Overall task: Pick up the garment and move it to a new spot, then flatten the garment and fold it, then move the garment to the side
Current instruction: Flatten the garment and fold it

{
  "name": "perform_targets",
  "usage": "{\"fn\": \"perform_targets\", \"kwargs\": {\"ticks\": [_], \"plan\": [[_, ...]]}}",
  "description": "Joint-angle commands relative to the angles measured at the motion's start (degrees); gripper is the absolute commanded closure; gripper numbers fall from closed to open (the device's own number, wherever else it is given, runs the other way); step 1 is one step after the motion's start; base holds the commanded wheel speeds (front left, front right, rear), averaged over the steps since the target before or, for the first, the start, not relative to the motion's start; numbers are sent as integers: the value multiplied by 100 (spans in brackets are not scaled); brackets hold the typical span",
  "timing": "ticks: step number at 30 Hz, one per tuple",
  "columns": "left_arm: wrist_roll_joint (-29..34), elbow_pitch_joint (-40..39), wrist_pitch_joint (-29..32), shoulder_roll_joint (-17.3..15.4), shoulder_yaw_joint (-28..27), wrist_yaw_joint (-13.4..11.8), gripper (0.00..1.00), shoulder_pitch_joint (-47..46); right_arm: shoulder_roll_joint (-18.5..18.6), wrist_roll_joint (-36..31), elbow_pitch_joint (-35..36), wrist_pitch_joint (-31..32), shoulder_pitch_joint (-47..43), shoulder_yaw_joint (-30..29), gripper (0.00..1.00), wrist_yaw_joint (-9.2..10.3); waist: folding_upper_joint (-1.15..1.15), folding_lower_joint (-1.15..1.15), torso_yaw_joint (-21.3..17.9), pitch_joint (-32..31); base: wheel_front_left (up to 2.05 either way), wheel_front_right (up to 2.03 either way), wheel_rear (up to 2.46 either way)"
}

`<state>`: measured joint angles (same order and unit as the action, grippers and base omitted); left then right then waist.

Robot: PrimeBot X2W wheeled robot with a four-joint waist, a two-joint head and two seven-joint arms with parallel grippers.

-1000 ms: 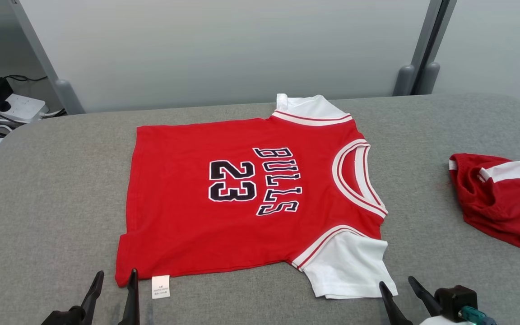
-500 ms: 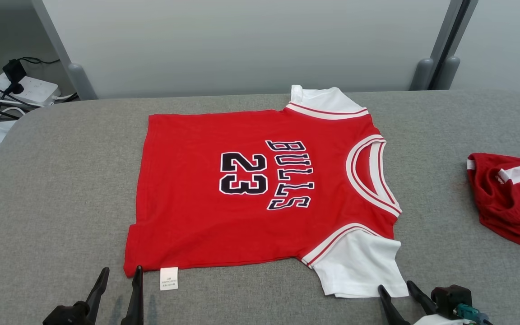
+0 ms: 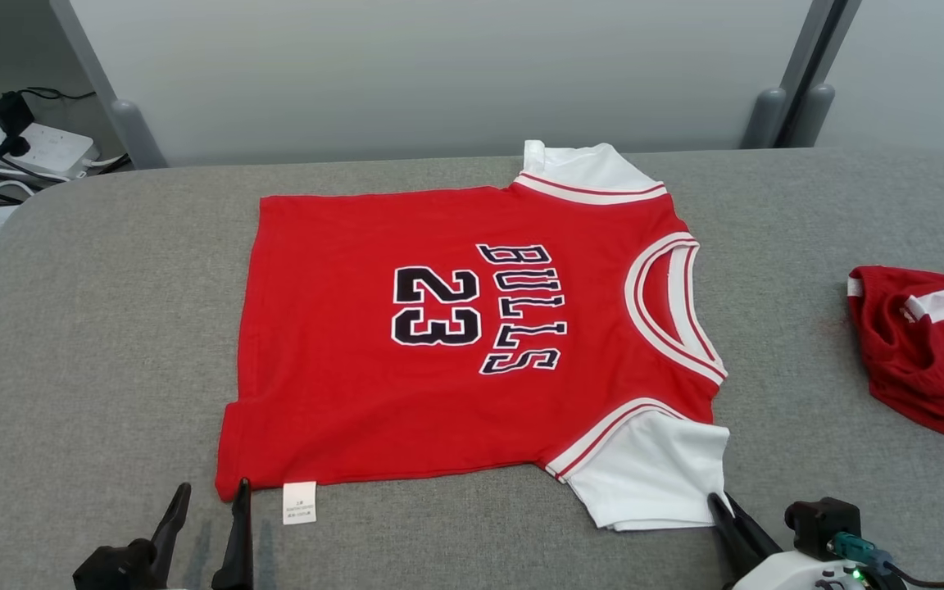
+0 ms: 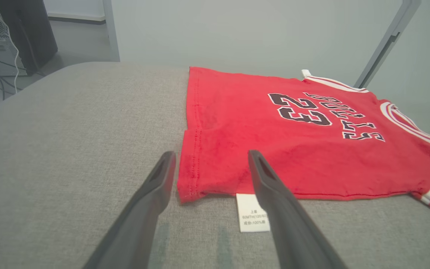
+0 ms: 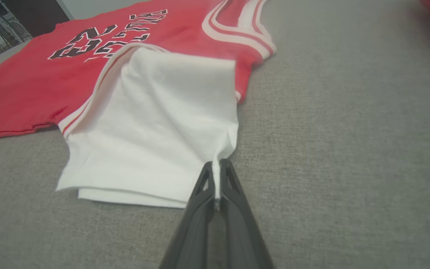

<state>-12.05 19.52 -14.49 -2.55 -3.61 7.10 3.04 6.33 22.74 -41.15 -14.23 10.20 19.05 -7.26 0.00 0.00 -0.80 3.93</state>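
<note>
The garment [image 3: 456,344] is a red "BULLS 23" jersey with white sleeves, spread flat on the grey table, neck toward the right. My right gripper [image 3: 718,501] is shut on the near white sleeve's corner [image 5: 215,157], pinching the cloth between its dark fingers [image 5: 233,201]. My left gripper [image 3: 208,496] stands open at the jersey's near hem corner [image 4: 190,186], one finger [image 4: 155,186] left of the corner on the table, the other [image 4: 265,179] over the red cloth beside the white label [image 4: 251,213].
A second red and white garment [image 3: 923,352] lies bunched at the table's right edge. A power strip with cables [image 3: 21,152] sits beyond the table's far left corner. Grey panels [image 3: 439,74] stand behind the table.
My right gripper has moved in onto the near sleeve's corner and shut on it, pulling the cloth into a small peak. The head camera has shifted slightly. The left gripper keeps its place, open.
</note>
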Motion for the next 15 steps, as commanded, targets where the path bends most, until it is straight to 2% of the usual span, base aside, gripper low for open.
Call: {"fn": "perform_targets", "kwargs": {"ticks": [1,9,15], "plan": [[18,-36,-51,-32,-226,36,0,-303,102,-4,152,-76,50,127,100,-23,0,0,-53,28,0,0,0],[-298,972,-51,-122,-315,37,0,-726,180,47,267,-76,40,285,100,-23,0,0,-323,231,0,0,0],[-415,1514,-51,-121,-650,38,0,-1027,210,53,349,-76,120,338,100,-23,0,0,-449,336,0,0,0]]}}
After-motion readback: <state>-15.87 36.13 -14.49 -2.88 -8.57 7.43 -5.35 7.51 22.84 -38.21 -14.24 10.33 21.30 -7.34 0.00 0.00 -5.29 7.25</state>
